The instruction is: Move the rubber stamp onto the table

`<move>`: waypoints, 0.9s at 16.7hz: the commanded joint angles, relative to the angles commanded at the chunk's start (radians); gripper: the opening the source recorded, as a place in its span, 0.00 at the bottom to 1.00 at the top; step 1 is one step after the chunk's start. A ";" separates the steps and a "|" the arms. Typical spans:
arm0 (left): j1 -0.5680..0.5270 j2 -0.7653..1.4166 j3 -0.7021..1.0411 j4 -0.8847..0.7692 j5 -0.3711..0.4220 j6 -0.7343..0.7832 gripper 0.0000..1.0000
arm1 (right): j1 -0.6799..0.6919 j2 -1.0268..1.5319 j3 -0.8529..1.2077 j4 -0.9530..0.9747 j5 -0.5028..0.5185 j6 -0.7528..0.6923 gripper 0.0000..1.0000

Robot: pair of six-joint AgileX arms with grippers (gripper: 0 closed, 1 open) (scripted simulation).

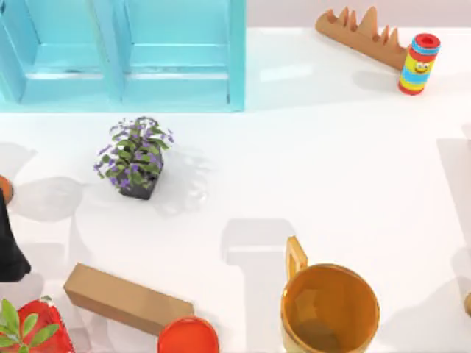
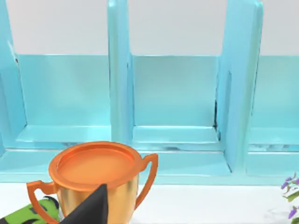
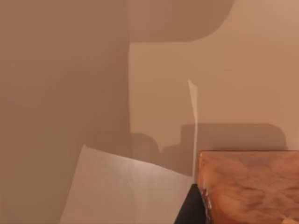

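Rubber stamp, the small upright block with a tan-orange body, cannot be placed with certainty: the likeliest sign of it is a tan-orange marbled block [image 3: 247,186] very close in the right wrist view, with a dark part of the right gripper [image 3: 190,210] just beside it and a corner of the glossy white table [image 1: 309,147] below; no dark red top is visible. Whether that claw is clenched on the block or released I cannot tell. The left arm [image 1: 10,246] sits at the table's left edge, apparently idle, its wrist camera facing a shiny orange-and-gold trophy cup [image 2: 93,177] in front of the light blue cabinet [image 1: 176,88]; its claw's state I cannot tell either. My judgement is that the right arm has the working step, either closing in on the stamp or carrying it. The next move calls for bare table, away from the translucent orange mug [image 1: 330,309], with the stamp lowered upright
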 joint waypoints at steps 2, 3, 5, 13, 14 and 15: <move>0.000 0.000 0.000 0.000 0.000 0.000 1.00 | 0.000 0.000 0.000 0.000 0.000 0.000 0.00; 0.000 0.000 0.000 0.000 0.000 0.000 1.00 | 0.000 0.000 0.000 0.000 0.000 0.000 0.00; 0.000 0.000 0.000 0.000 0.000 0.000 1.00 | 0.000 -0.002 0.001 0.000 0.000 0.001 0.00; 0.000 0.000 0.000 0.000 0.000 0.000 1.00 | 0.134 -0.088 0.170 -0.225 0.002 0.172 0.00; 0.000 0.000 0.000 0.000 0.000 0.000 1.00 | 0.171 -0.108 0.199 -0.270 0.004 0.214 0.00; 0.000 0.000 0.000 0.000 0.000 0.000 1.00 | 0.211 -0.128 0.227 -0.316 0.007 0.257 0.00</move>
